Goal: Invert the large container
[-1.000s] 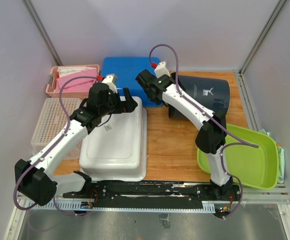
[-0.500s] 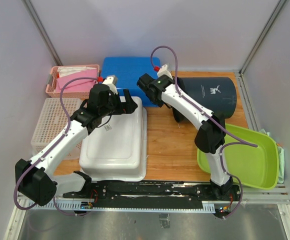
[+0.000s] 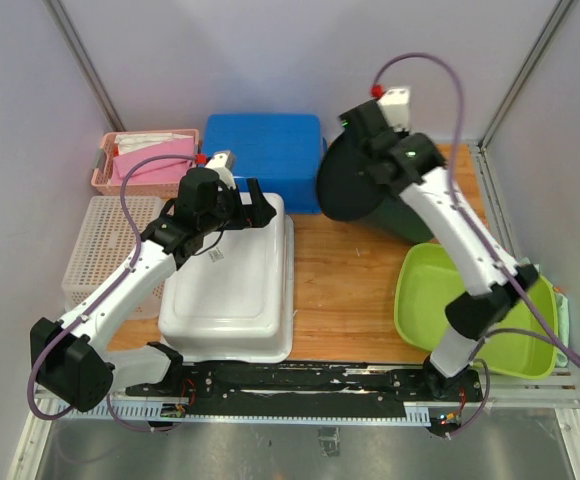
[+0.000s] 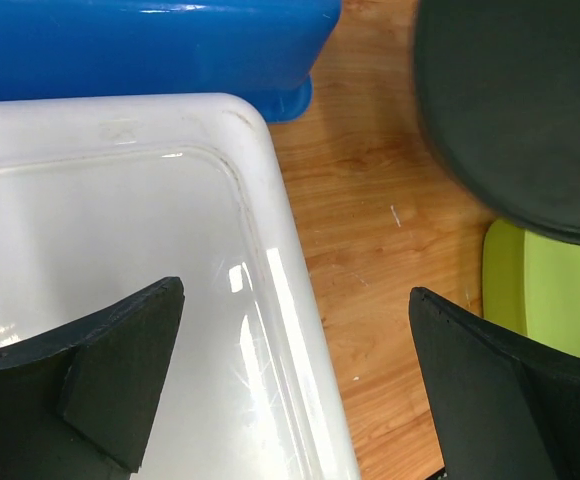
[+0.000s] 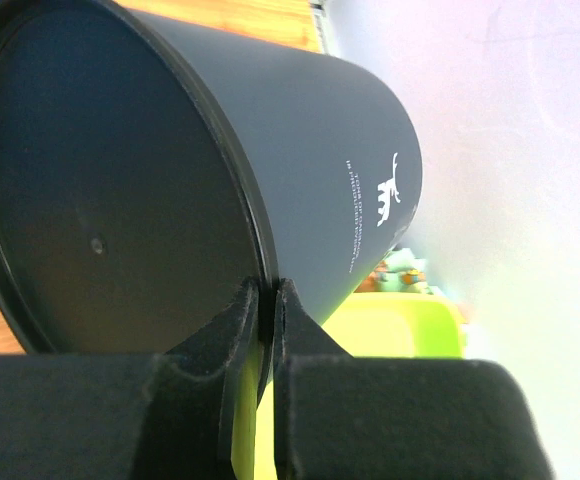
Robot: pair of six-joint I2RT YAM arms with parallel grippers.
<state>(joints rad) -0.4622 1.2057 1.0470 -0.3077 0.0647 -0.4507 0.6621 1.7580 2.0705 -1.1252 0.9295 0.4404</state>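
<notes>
"Charcoal cylinder, item one: where is it, and what has hold of it?"

"Your right tool [image 5: 265, 290] has it. The jaws are pressed together on the thin raised lip around one flat end of the large container [image 3: 362, 190]. It sits tilted at the far right of the bench [image 3: 340, 290]. The disc end is turned toward the blue bin [image 3: 262, 145], and the body slopes down toward the lime-green basin [image 3: 490, 310]. Material is matte dark plastic with a smooth wall. There is small white print and an animal mark on the side, and a tiny dimple at the centre of the disc."

"Item two, the other tool?"

"Your left tool [image 4: 300, 385] is spread wide and holds nothing. It is over the far right corner of the white tub [image 3: 230, 290], which is glossy plastic with rounded corners."

"Anything you cannot list?"

"I cannot tell whether the container's low edge rests on the wood, and its other end is out of sight. Your left arm partly covers the pink basket [image 3: 145, 160] and the white lattice basket [image 3: 100, 250]. The pink one's contents are too small to make out."
</notes>
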